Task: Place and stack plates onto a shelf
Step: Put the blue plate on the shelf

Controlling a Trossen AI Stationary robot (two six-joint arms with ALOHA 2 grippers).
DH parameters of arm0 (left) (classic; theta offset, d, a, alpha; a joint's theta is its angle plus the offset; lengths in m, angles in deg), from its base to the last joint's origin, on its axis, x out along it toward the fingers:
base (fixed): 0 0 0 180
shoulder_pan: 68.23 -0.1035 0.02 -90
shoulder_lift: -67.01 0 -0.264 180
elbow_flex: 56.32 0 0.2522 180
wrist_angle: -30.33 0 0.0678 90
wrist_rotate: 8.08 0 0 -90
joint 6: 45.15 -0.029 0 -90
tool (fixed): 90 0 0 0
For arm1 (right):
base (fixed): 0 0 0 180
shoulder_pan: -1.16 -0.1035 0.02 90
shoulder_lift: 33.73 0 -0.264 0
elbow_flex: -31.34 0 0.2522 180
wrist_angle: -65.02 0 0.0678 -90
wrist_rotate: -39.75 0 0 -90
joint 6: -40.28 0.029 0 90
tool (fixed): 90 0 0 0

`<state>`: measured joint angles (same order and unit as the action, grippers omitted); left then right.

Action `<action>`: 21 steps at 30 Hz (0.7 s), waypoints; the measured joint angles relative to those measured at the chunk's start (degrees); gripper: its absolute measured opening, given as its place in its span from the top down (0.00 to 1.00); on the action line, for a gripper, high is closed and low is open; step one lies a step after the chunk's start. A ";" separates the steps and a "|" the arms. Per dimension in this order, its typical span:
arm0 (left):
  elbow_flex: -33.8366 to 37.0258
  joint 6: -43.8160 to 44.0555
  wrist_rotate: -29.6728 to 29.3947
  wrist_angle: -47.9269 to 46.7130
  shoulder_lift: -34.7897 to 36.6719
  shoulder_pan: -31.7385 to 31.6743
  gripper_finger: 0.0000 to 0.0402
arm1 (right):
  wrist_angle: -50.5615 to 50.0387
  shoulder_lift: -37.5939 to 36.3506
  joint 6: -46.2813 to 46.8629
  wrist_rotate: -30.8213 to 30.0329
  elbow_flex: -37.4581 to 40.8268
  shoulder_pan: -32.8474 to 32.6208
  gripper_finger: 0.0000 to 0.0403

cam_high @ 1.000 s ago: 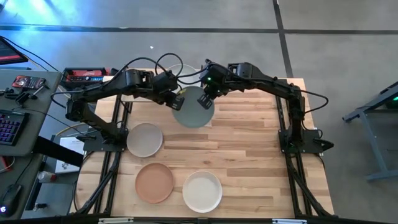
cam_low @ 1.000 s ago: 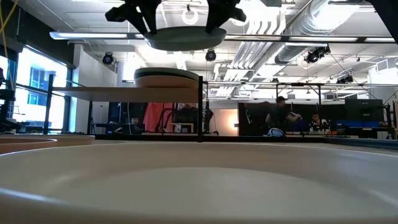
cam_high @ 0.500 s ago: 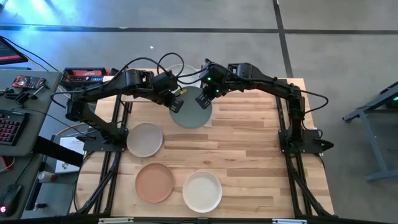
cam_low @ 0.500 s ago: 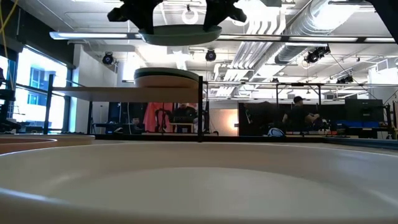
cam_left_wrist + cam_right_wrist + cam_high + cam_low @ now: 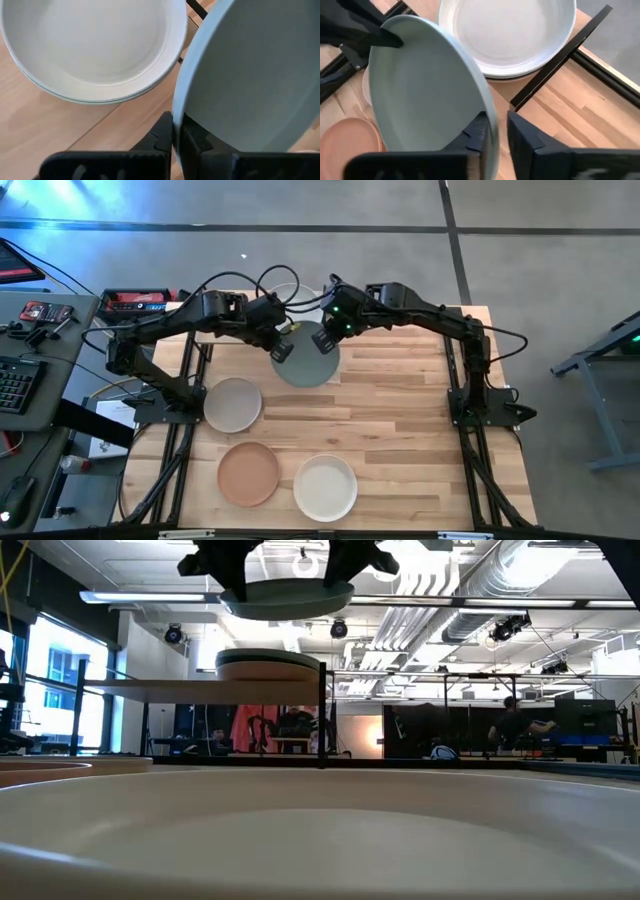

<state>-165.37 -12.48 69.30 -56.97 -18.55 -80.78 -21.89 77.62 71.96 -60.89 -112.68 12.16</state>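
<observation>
Blue-green plate (image 5: 307, 360): held in the air by the left hand, level, above and just in front of the shelf, at 12 o'clock on the table.
Left hand (image 5: 283, 346): pinching the plate's rim at its 9 o'clock edge; in its wrist view the fingers (image 5: 162, 134) clamp the rim.
Right hand (image 5: 331, 338): opening around the rim at the plate's 1 o'clock edge.
Shelf (image 5: 150, 688): far edge of the table, carrying a stack of pale plates (image 5: 268, 664).
Table (image 5: 400, 430): grey-beige plate (image 5: 232, 404) at 9 o'clock, terracotta plate (image 5: 248, 474) at 7 o'clock, cream plate (image 5: 325, 487) at 6 o'clock, all lying flat.
Background: a person (image 5: 512, 725) in the room beyond.
</observation>
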 joint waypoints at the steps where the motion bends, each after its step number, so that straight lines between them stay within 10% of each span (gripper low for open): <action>1: 0.00 -0.37 0.12 -0.27 0.00 -0.23 0.99 | 0.02 0.00 0.68 -0.17 0.00 -0.20 0.87; 21: 0.04 -10.41 2.18 -12.90 3.37 -7.84 1.00 | -2.00 -0.26 0.31 -0.23 0.00 -1.24 0.68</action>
<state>-165.32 -22.89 71.48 -69.87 -15.18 -88.62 -23.89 77.35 72.28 -61.12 -112.68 10.92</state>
